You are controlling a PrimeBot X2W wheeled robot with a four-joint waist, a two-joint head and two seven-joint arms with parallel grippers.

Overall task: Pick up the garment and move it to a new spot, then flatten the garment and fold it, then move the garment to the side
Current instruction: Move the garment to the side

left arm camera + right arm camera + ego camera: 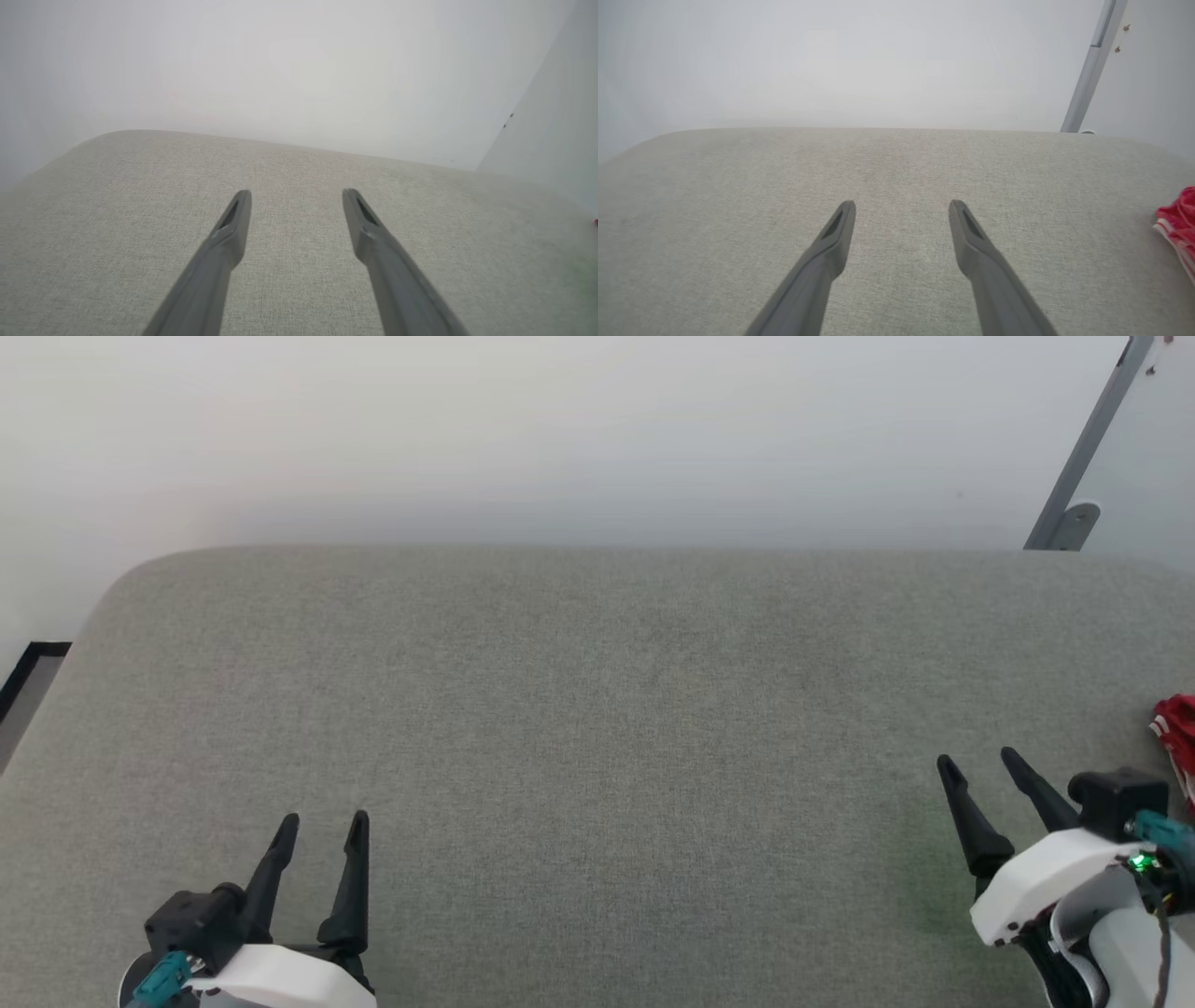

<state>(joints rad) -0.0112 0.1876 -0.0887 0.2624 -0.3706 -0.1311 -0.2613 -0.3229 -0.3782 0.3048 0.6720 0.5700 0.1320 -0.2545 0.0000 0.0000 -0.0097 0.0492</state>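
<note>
The garment (1178, 735) is a red bundle with white-and-red striped trim, cut off by the right edge of the head view; most of it is out of frame. It also lies at the right edge of the right wrist view, garment (1179, 225). My right gripper (980, 762) stands open just left of it, apart from it, with nothing between its fingers; its jaws show wide apart in the right wrist view (901, 204). At the lower left my left gripper (326, 820) is open and empty, far from the cloth, its own view (296, 192) looking over bare fabric.
A wide grey fabric-covered surface (597, 728) with rounded far corners spans the view. A pale wall rises behind it. A grey metal bar (1083, 457) leans at the back right. A dark-edged strip (23, 677) lies past the left edge.
</note>
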